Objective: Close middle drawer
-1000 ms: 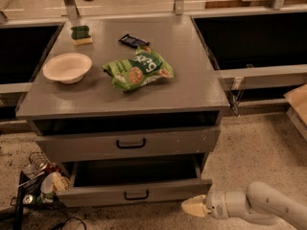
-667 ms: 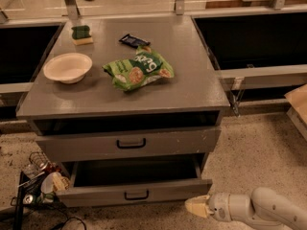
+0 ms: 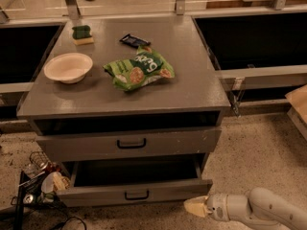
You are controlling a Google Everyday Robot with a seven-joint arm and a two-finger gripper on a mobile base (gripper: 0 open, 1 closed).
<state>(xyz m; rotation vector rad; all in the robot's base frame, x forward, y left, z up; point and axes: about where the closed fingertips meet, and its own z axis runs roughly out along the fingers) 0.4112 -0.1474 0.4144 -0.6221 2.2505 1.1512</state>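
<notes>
Middle drawer (image 3: 139, 195) seen pulled out; end effector (image 3: 194, 206) held low beside its front right corner, likely for pushing; gripper closure cannot be told.

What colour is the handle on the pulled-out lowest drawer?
Black handle, camera view; the gripper hovers right of that grey drawer.

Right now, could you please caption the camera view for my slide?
Gripper low by a front corner of the open middle drawer; bowl and snack bag on top.
</notes>
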